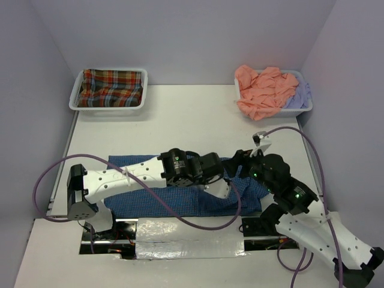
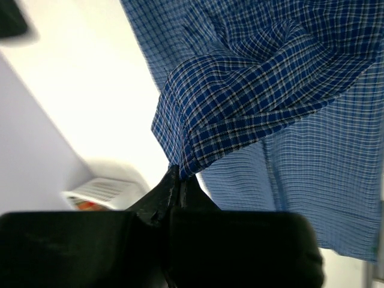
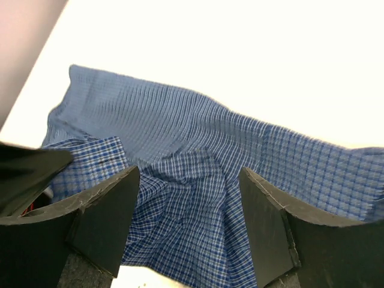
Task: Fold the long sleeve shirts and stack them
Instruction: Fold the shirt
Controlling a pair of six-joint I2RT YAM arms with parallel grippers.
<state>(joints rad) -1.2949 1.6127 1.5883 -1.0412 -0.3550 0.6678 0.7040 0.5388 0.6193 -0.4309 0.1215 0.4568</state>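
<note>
A blue long sleeve shirt with fine checks (image 1: 174, 203) lies spread along the near part of the table, under both arms. My left gripper (image 2: 179, 171) is shut on a pinched fold of it, and the cloth (image 2: 258, 90) hangs in a bunch from the jaws. My right gripper (image 3: 189, 173) stands open high above the rumpled blue shirt (image 3: 180, 132), with nothing between its fingers. In the top view the two grippers meet over the shirt's right half, the left (image 1: 227, 174) beside the right (image 1: 240, 159).
A white tray (image 1: 108, 109) at the back left holds a red-green plaid shirt (image 1: 113, 87). Another white tray (image 1: 307, 110) at the back right holds a salmon orange shirt (image 1: 264, 91) and a pale lavender one (image 1: 300, 96). Purple cables loop around both arms.
</note>
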